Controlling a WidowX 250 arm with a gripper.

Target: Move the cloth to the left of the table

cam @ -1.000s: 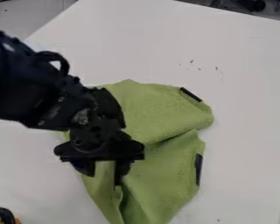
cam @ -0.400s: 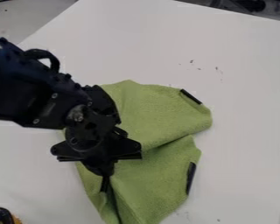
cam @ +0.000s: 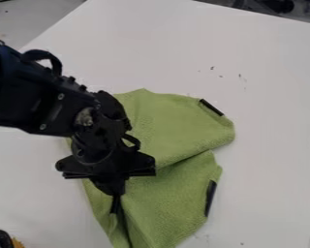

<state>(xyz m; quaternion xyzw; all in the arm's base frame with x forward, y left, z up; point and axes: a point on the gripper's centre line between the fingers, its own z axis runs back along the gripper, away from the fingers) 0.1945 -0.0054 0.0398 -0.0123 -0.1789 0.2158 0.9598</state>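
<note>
Where the green cloth (cam: 177, 123) creases, black claw (cam: 116, 211) drawn narrow, pinching a fold of it

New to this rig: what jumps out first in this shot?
The rumpled green cloth, spread over the middle and lower part of the white table. Then the black arm coming in from the upper left, its hand closed on a fold at the cloth's lower left. Two dark strips stand out along the cloth's right side.
</note>
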